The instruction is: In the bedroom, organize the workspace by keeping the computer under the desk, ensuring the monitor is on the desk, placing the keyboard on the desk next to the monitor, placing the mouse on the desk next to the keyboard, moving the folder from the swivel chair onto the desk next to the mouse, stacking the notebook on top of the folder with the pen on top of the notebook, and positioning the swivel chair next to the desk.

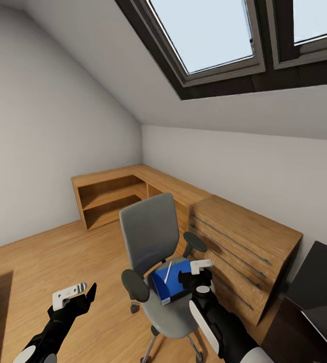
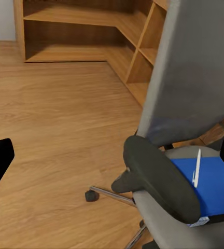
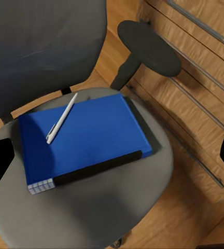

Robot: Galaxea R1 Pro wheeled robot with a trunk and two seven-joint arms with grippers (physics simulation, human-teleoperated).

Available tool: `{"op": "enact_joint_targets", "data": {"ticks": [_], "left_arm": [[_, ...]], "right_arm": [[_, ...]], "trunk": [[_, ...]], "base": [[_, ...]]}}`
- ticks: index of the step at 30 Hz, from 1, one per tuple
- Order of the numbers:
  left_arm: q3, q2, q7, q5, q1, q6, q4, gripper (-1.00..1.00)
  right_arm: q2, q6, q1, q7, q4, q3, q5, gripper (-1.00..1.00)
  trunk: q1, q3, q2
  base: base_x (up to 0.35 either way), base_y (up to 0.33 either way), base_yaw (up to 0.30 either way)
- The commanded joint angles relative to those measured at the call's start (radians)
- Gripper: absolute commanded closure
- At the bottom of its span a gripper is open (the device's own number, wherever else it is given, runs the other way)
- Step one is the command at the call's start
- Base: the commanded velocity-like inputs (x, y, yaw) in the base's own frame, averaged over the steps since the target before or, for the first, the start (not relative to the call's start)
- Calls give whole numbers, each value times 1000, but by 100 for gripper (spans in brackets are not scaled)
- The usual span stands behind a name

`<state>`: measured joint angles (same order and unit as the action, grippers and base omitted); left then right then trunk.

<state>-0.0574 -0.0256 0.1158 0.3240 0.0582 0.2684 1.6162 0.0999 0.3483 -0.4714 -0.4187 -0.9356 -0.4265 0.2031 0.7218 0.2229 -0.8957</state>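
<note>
One swivel chair (image 1: 156,262) stands on the wood floor (image 1: 57,262), its back toward the low light-wood corner shelving (image 1: 113,194) and its right armrest just beside one light-wood drawer chest (image 1: 244,247). Two black armrests counted, one at each side edge of the seat. On the seat lies one blue folder (image 3: 83,137), flat, its far edge near the backrest and its near edge short of the seat's front edge; a thin checked pale strip shows under the folder's near corner, identity not determinable. One pen (image 3: 61,118) rests on the folder, slanted, close to the corner nearest the backrest. Right gripper (image 1: 200,275) hovers above the seat's right edge just beside the folder, fingers spread, holding nothing. Left gripper (image 1: 75,295) hangs over the floor, well apart from the chair's left side, also spread and empty. One dark glossy counter (image 1: 317,287) edge is visible at the room's right, beyond the chest. Two skylight panes (image 1: 209,30) overhead.
</note>
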Motion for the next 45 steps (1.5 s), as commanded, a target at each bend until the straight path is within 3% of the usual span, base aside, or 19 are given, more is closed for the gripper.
{"op": "enact_joint_targets", "data": {"ticks": [1, 19, 27, 36, 40, 45], "left_arm": [[0, 0, 6, 10, 0, 5, 2, -100], [1, 0, 5, 12, 0, 5, 2, -100], [3, 0, 4, 12, 0, 6, 2, -100], [-2, -1, 11, 13, 0, 10, 2, -100], [-2, -2, 14, 12, 0, 11, 2, -100], [-3, -3, 14, 12, 0, 20, 2, -100]], "right_arm": [[-1, 3, -1, -9, -2, -3, 8, -100], [2, 3, -1, -11, 3, -4, 9, -100], [-3, 4, -1, -7, 2, -2, 8, -100], [-9, 4, -5, -4, 21, 8, 7, -100], [-22, 4, -39, -4, 39, 11, 9, -100], [-32, 4, -161, 13, 149, 21, 14, -100]], "trunk": [[0, 1, -1], [0, 17, -1], [0, 20, -1], [35, 48, -64], [50, 60, -92], [69, 76, -127]], "base": [[3, 1, 0], [0, 0, 202], [0, 0, 47], [0, 0, 1], [0, 0, 0], [0, 0, 0]]}}
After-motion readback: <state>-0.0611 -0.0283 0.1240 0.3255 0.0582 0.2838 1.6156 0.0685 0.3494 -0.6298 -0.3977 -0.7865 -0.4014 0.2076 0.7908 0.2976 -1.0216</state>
